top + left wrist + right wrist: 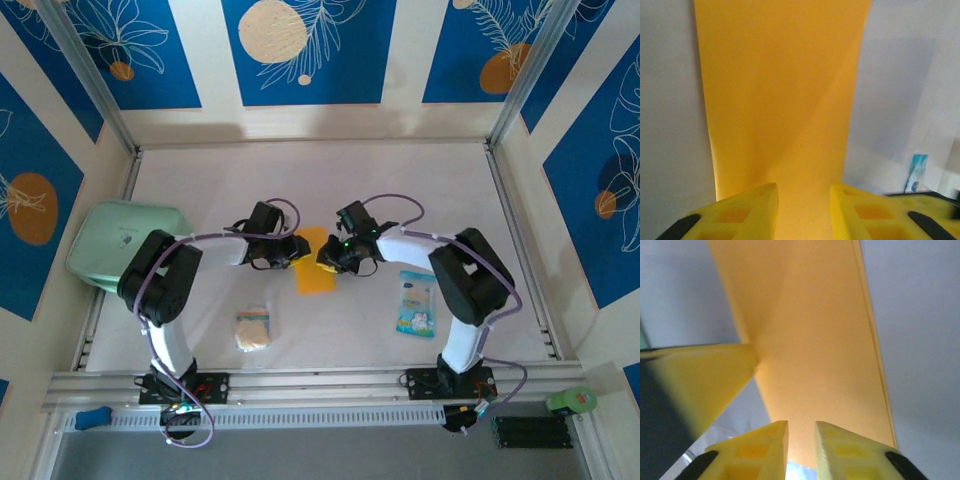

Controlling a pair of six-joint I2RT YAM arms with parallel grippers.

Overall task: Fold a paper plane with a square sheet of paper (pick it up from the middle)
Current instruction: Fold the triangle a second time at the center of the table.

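Your square sheet of paper (pixel 312 278) lies fore-aft between 2 grippers, equally near each: left gripper (pixel 804 192) jaws spread, right gripper (pixel 801 427) jaws barely parted.

Soft, even light fell from above on the white table (pixel 330 175), leaving faint shadows under the arms (pixel 215 245). Wrist views were dimmer: a grey shadow crossed the table beside the orange paper (pixel 780 100), whose close edges looked blurred

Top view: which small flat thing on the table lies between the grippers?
The orange-yellow paper; the beige square and the blue-white packet lie off to its sides.
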